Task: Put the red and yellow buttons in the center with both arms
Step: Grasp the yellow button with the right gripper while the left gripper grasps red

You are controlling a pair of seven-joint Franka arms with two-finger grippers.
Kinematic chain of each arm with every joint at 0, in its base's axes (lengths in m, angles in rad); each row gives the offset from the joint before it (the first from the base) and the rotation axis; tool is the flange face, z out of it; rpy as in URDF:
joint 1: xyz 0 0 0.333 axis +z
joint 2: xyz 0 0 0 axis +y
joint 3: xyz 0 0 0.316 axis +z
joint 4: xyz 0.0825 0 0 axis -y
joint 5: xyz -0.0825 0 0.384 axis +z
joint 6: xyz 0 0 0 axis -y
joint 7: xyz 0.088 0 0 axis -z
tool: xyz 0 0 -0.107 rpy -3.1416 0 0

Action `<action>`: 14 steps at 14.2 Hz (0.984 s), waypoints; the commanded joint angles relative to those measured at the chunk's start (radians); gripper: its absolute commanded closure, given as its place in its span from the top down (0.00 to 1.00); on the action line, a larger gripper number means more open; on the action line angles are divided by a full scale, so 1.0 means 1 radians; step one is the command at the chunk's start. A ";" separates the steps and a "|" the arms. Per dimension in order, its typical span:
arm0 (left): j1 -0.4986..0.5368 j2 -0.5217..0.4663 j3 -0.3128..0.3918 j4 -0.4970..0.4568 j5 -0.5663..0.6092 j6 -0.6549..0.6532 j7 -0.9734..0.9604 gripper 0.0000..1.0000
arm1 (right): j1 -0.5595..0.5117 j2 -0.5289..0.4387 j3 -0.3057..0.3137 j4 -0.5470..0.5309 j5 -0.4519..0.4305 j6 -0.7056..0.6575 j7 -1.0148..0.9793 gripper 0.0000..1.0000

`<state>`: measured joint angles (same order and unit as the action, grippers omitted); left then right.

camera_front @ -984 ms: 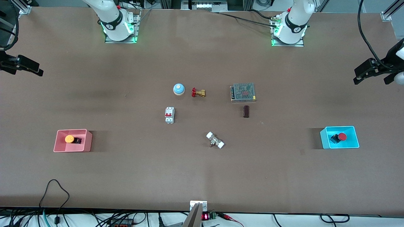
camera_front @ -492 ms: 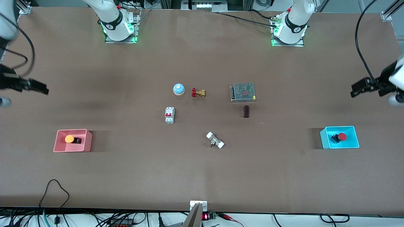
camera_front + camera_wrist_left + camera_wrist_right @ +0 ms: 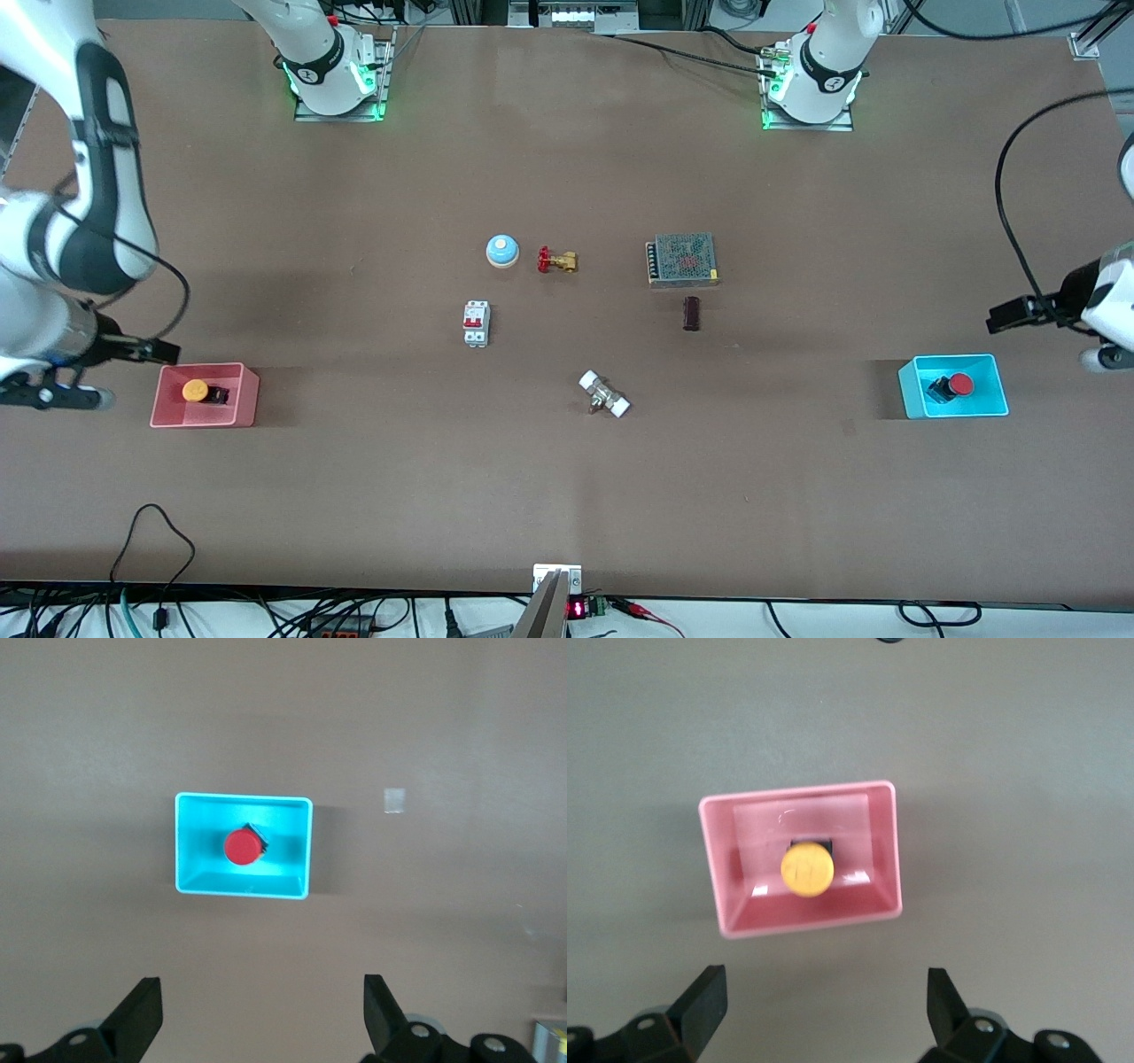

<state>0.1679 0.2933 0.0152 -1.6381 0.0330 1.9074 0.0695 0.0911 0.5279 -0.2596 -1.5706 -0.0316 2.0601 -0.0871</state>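
The yellow button [image 3: 195,390] lies in the pink bin [image 3: 244,397] toward the right arm's end of the table; the right wrist view shows it [image 3: 807,870] in that bin [image 3: 713,859]. The red button [image 3: 960,384] lies in the cyan bin [image 3: 912,383] toward the left arm's end; the left wrist view shows it [image 3: 243,847] in that bin [image 3: 190,846]. My right gripper [image 3: 164,354] [image 3: 826,979] is open and empty, over the table beside the pink bin. My left gripper [image 3: 997,319] [image 3: 261,992] is open and empty, over the table beside the cyan bin.
In the middle of the table stand a blue bell [image 3: 501,251], a brass valve [image 3: 556,260], a white breaker [image 3: 476,322], a metal mesh box [image 3: 681,259], a dark cylinder [image 3: 691,313] and a white fitting [image 3: 604,394].
Both grippers have moved from higher up at the table's ends down toward their bins. The buttons and bins have not moved.
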 commanded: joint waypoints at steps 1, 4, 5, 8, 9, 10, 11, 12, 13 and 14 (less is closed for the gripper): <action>0.034 0.085 0.000 0.011 -0.001 0.082 0.067 1.00 | -0.010 0.078 0.008 0.044 0.039 0.066 -0.069 1.00; 0.039 0.165 0.000 -0.031 -0.001 0.229 0.079 1.00 | -0.011 0.122 0.008 0.044 0.116 0.106 -0.108 1.00; 0.039 0.188 0.002 -0.058 -0.001 0.287 0.079 1.00 | -0.011 0.133 0.008 0.044 0.121 0.107 -0.108 1.00; 0.053 0.254 0.006 -0.094 -0.001 0.403 0.079 1.00 | -0.014 0.164 0.007 0.044 0.121 0.133 -0.109 1.00; 0.055 0.269 0.006 -0.094 -0.001 0.410 0.081 1.00 | -0.025 0.178 0.008 0.044 0.122 0.152 -0.121 1.00; 0.055 0.285 0.006 -0.094 -0.001 0.426 0.081 1.00 | -0.031 0.187 0.008 0.044 0.122 0.159 -0.138 1.00; 0.055 0.296 0.006 -0.094 -0.001 0.446 0.079 1.00 | -0.033 0.190 0.008 0.044 0.122 0.158 -0.143 1.00; 0.055 0.305 0.006 -0.094 -0.001 0.449 0.079 0.98 | -0.034 0.191 0.008 0.044 0.125 0.158 -0.143 1.00; 0.055 0.305 0.006 -0.094 -0.001 0.449 0.079 0.93 | -0.034 0.192 0.008 0.044 0.137 0.158 -0.143 1.00; 0.058 0.305 0.006 -0.094 -0.001 0.449 0.079 0.85 | -0.033 0.193 0.008 0.044 0.145 0.158 -0.143 1.00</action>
<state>0.2211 0.6025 0.0199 -1.7313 0.0331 2.3490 0.1262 0.0656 0.7150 -0.2585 -1.5449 0.0809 2.2193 -0.2043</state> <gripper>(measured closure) 0.026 0.000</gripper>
